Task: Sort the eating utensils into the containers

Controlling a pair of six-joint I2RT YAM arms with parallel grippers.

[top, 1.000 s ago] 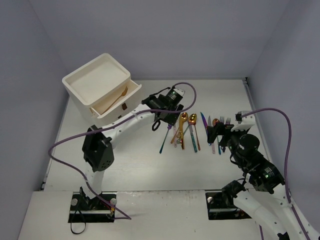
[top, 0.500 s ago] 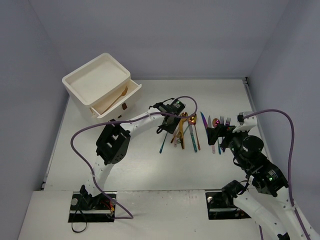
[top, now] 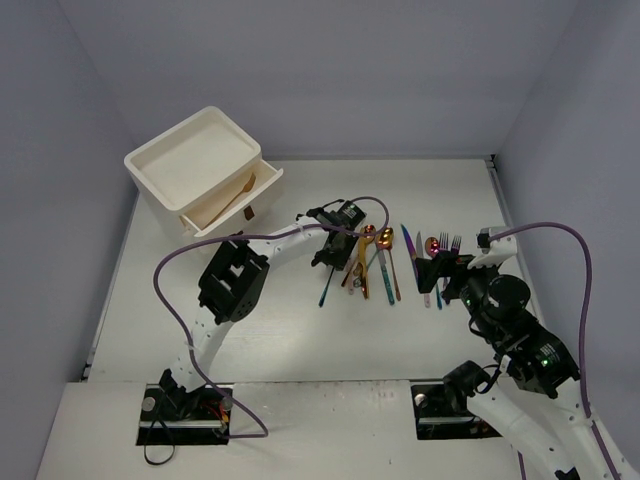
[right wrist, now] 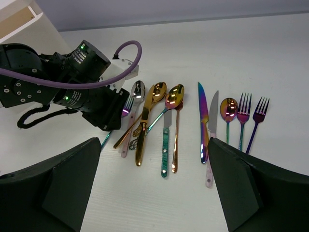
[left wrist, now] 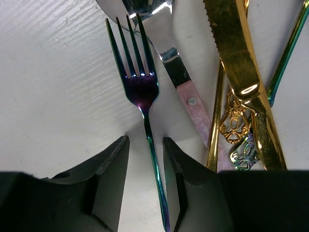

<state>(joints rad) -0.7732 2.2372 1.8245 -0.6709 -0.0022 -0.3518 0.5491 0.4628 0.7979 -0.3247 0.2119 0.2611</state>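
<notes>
The eating utensils (top: 380, 262) lie in a row at mid-table. My left gripper (left wrist: 146, 145) is down over the leftmost one, a teal-purple fork (left wrist: 140, 87). Its handle runs between the two fingers, close to the right one, with a gap on the left. Beside it lie a pink-handled spoon (left wrist: 186, 92) and a gold knife (left wrist: 239, 63). My right gripper (right wrist: 153, 145) hangs open above the row, holding nothing. The containers are one white cabinet (top: 195, 165). Its top drawer (top: 262, 180) is pulled out, with a gold utensil (top: 243, 190) inside.
Further right lie a teal-handled knife (right wrist: 165, 150), a copper spoon (right wrist: 175, 130), a rainbow knife (right wrist: 202, 121), a purple spoon (right wrist: 228, 111) and two purple forks (right wrist: 243, 116). Purple cables (top: 170, 270) loop over both arms. Grey walls close in the table.
My left gripper has come down onto the fork at the left end of the row, and its jaws have narrowed round the handle. The right arm has barely shifted.
</notes>
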